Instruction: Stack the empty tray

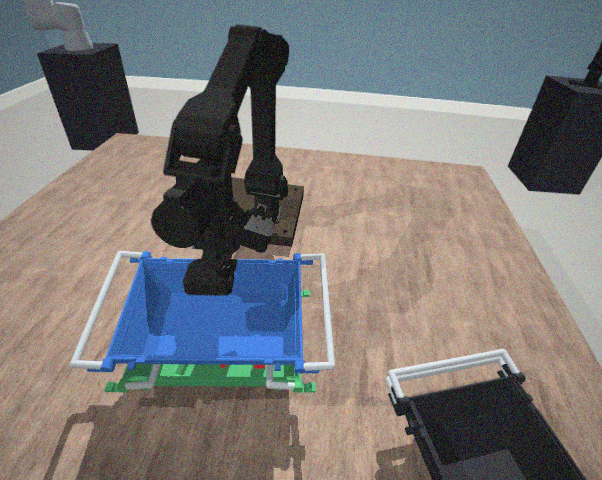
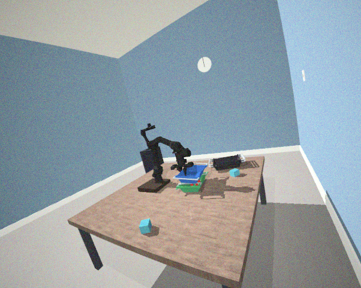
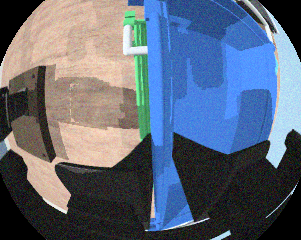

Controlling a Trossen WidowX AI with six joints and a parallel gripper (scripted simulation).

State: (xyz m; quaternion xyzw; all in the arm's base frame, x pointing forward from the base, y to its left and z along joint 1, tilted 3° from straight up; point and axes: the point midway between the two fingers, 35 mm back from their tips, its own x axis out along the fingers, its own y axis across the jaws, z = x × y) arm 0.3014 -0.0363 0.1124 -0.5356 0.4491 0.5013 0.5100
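Blue walls surround the wooden tabletop (image 1: 420,289) (image 2: 174,213) (image 3: 90,50); the jaws (image 1: 208,291) (image 2: 184,173) pinch the near-base long wall of the blue tray (image 1: 208,360) (image 2: 191,170) (image 3: 162,100), held over the green tray (image 1: 208,379) (image 2: 190,188) (image 3: 143,100), so the coming move probably turns on centring it above the inward bars (image 1: 151,377) (image 3: 127,40)

Base (image 1: 297,206) (image 2: 142,188) (image 3: 30,135): behind the wrist, at 9 o'clock in wrist view
Arm (image 1: 262,51) (image 2: 167,141): arched, elbow high
Gripper (image 1: 208,279) (image 2: 185,173) (image 3: 161,138): pointing down, closed on something
Fingers: slightly apart, tips toward 12 o'clock in wrist view
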